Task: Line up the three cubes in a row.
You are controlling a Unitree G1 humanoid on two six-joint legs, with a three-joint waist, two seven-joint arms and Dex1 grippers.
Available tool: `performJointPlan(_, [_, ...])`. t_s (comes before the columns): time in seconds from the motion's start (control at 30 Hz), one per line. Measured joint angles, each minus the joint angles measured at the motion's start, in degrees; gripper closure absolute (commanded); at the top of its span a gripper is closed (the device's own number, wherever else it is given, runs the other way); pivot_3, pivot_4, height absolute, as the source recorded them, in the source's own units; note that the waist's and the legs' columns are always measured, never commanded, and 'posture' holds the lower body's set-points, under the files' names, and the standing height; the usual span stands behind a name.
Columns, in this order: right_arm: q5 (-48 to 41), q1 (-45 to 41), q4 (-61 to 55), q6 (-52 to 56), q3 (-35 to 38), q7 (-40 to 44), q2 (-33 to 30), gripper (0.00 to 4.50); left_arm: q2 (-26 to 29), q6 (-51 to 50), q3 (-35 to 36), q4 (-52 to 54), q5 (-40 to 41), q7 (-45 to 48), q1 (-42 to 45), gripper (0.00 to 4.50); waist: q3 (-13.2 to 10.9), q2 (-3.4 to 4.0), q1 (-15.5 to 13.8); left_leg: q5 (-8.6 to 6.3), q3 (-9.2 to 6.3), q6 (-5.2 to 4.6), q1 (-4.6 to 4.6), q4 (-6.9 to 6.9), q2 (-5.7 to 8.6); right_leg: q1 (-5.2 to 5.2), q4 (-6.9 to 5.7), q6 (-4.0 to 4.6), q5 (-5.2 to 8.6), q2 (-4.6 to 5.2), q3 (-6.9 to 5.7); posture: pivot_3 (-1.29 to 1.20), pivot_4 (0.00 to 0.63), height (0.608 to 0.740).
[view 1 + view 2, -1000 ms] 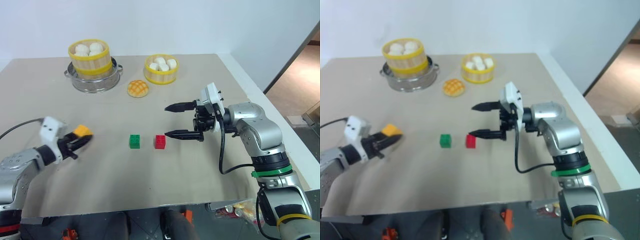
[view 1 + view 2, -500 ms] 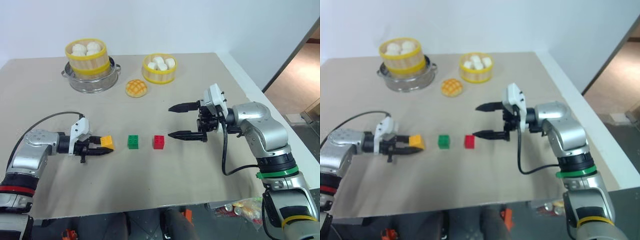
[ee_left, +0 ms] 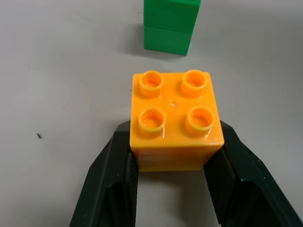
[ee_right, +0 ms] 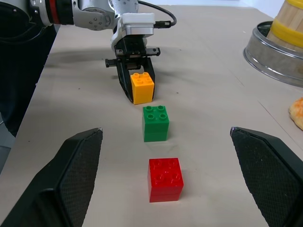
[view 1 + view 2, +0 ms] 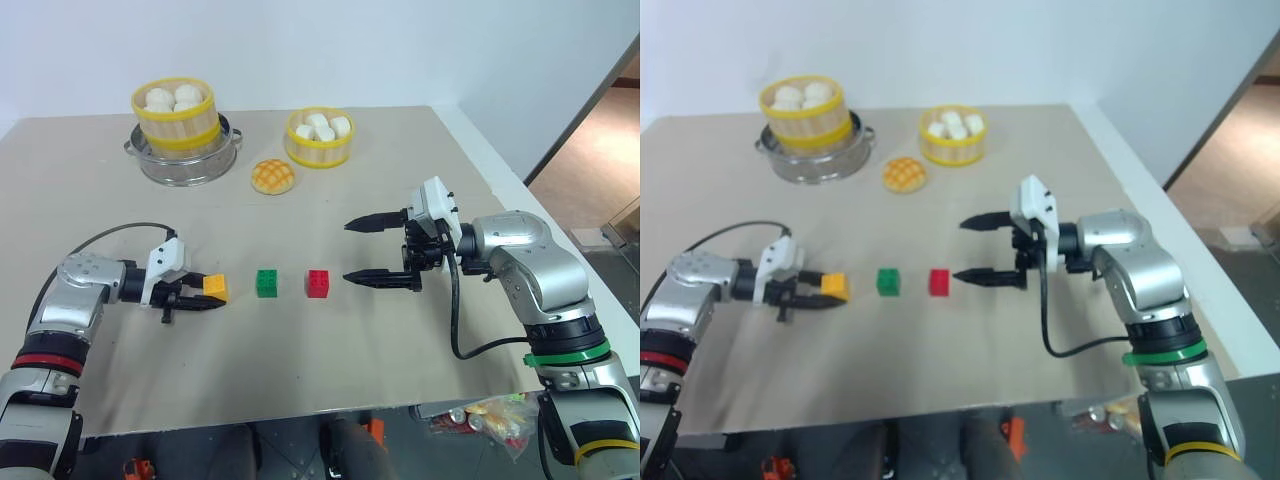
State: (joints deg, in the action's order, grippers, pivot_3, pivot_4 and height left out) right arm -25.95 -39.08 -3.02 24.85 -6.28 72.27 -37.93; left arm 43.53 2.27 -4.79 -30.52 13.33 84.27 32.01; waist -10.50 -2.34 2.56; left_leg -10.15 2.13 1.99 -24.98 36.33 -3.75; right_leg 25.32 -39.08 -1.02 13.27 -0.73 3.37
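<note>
Three studded cubes stand in a line across the middle of the tan table (image 5: 400, 150). The orange-yellow cube (image 5: 214, 287) is at the left end, with my left gripper (image 5: 210, 292) shut on its sides, low at the table surface. In the left wrist view its black fingers (image 3: 113, 184) clamp the orange-yellow cube (image 3: 173, 123), and the green cube (image 3: 170, 23) is just beyond. The green cube (image 5: 267, 283) and red cube (image 5: 318, 283) stand free. My right gripper (image 5: 348, 250) hovers open just right of the red cube, pointing at it, with nothing in it.
At the back left a yellow steamer basket (image 5: 178, 112) of white buns sits on a metal pot (image 5: 185, 165). A smaller basket (image 5: 321, 138) of buns is at the back middle. A golden crosshatched bun (image 5: 275, 176) lies in front of them.
My left gripper has come down and swung right with the orange-yellow cube, bringing it close beside the green cube. The right gripper has stayed open and nearly still.
</note>
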Motion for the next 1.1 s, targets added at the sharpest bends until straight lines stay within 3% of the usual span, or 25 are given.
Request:
performJointPlan(0.23, [0.0,0.0,0.0,0.0,0.0,0.0,0.0,0.00,-0.2,2.2,-0.3,-0.3,-1.3,0.1,0.2,3.17,0.0,0.00,0.0,0.00,0.00,0.00,0.02,0.02,0.01,-0.04,-0.02,-0.01,-0.01,0.01,0.01,0.00,0.150,0.740])
performJointPlan(0.3, [0.2,0.0,0.0,0.0,0.0,0.0,0.0,0.00,-0.2,2.2,-0.6,-0.2,-1.7,0.2,0.4,2.12,0.0,0.01,0.0,0.00,0.00,0.00,0.02,0.02,0.02,-0.04,-0.02,-0.02,0.00,0.02,0.01,0.00,0.150,0.740])
performJointPlan(0.47, [0.3,0.1,0.0,0.0,-0.1,0.0,0.0,0.00,-0.2,-0.2,-1.7,2.2,-2.0,1.5,0.3,0.42,0.0,0.05,-0.3,0.01,-0.04,-0.02,0.03,0.07,0.02,-0.09,-0.03,-0.02,-0.01,0.02,-0.04,0.00,0.150,0.740])
performJointPlan(0.53, [0.4,0.1,0.0,-0.2,-0.1,0.0,0.0,0.00,-0.1,-0.3,-1.8,2.9,-2.0,2.0,0.1,0.04,0.0,0.06,-0.4,0.03,-0.04,-0.05,0.03,0.11,0.02,-0.10,-0.03,-0.05,-0.07,0.03,-0.04,0.00,0.150,0.740])
performJointPlan(0.83, [1.0,0.0,1.0,-1.8,-0.1,-0.3,0.6,0.00,1.0,-8.2,-0.8,9.3,-0.4,0.5,0.2,0.04,0.0,0.05,-0.4,0.13,-0.02,-0.14,0.00,0.16,0.01,-0.06,-0.03,-0.06,-0.21,0.01,-0.01,0.00,0.150,0.740])
performJointPlan(0.97, [1.4,-0.2,1.7,-2.7,-0.1,-1.0,1.3,0.00,3.6,-19.7,3.2,14.7,3.7,-3.0,3.1,0.04,0.0,0.05,-0.2,0.12,-0.09,-0.14,-0.08,0.14,0.01,-0.02,-0.03,-0.08,-0.17,-0.02,-0.06,0.00,0.150,0.740])
performJointPlan(1.1, [2.0,-1.0,4.0,-3.9,0.0,-2.4,2.4,0.00,4.1,-33.6,11.3,18.9,8.7,-14.9,9.4,0.04,0.0,0.05,-0.1,0.12,-0.10,-0.14,-0.06,0.15,0.03,-0.06,-0.03,-0.12,-0.17,0.01,-0.06,0.00,0.150,0.740])
